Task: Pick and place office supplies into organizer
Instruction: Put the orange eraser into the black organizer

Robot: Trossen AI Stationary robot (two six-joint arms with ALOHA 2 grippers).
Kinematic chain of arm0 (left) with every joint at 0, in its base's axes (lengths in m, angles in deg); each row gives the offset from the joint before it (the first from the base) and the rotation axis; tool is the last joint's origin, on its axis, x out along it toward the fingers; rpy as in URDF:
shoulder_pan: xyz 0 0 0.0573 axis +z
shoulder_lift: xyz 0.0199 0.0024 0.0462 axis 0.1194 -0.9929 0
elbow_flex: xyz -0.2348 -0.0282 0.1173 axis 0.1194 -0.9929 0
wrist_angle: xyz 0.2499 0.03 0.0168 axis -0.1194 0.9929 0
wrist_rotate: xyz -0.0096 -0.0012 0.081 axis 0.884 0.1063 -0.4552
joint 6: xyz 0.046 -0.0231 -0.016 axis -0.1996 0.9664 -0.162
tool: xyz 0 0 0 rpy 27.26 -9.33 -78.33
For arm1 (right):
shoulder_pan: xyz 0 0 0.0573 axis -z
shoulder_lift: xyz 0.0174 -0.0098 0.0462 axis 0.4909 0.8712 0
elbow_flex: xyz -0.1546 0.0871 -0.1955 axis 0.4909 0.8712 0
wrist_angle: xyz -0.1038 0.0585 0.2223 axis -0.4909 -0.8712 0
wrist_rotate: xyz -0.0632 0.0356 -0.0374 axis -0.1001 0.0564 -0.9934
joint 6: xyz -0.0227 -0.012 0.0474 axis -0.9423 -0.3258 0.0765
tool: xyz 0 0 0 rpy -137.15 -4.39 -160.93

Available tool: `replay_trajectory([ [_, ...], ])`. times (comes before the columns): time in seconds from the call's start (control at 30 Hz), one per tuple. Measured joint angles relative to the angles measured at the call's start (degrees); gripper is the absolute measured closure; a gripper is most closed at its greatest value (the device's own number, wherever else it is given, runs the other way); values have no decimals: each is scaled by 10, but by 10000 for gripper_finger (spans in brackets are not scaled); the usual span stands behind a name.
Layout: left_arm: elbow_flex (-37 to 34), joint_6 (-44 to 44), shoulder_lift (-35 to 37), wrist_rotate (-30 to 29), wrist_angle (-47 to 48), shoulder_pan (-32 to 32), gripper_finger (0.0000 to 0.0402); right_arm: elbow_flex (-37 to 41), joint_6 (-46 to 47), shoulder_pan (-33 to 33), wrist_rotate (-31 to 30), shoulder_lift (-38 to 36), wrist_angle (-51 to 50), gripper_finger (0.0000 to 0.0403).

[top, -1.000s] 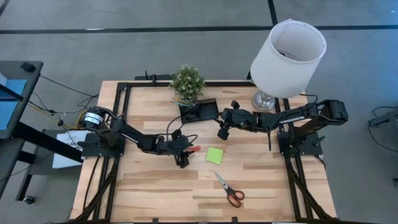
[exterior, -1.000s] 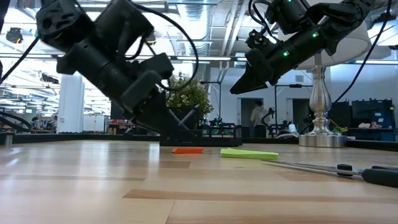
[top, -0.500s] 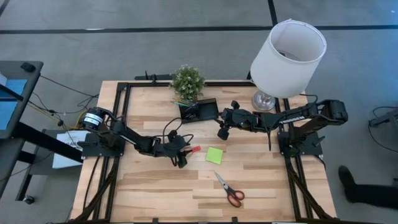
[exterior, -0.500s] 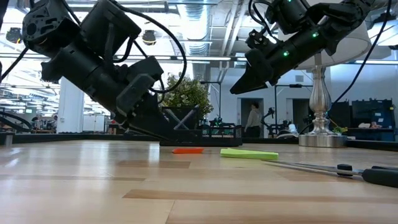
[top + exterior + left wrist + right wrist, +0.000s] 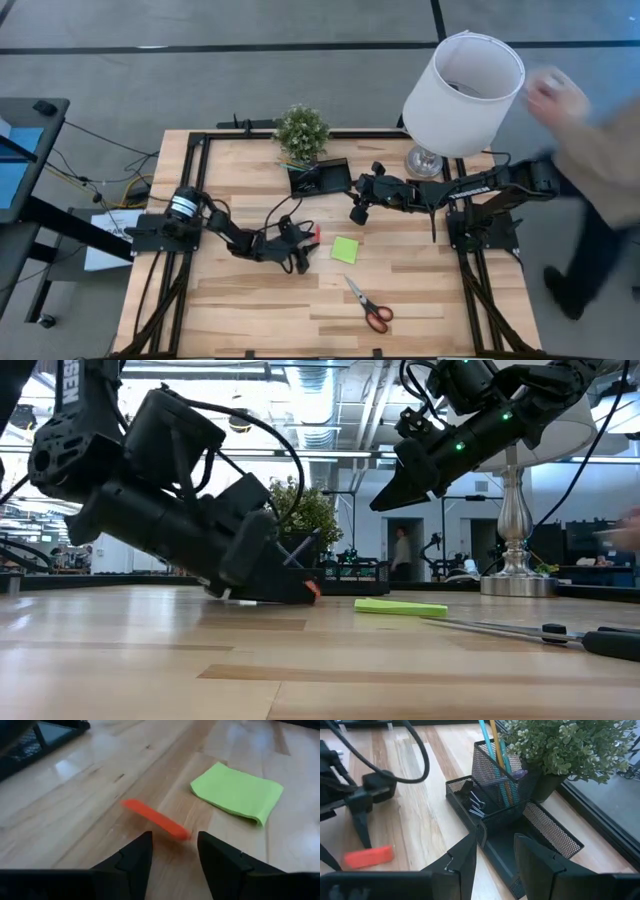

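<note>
Red piece (image 5: 156,819) (flat) before left end effector (image 5: 172,851)

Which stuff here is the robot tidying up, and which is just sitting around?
For the job: small red piece, green sticky notes, scissors, pens, black organizer.

Just sitting there: potted plant, lamp.

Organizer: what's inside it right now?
The organizer holds upright pens in its mesh cup and binder clips in a side tray. The cup's bottom is hidden.
</note>
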Motion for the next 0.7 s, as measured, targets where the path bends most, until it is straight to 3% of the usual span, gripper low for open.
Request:
replay_trajectory([
  [0.7,57,32,-25,-54,24,0,244,0,0,0,0,0,0,276],
])
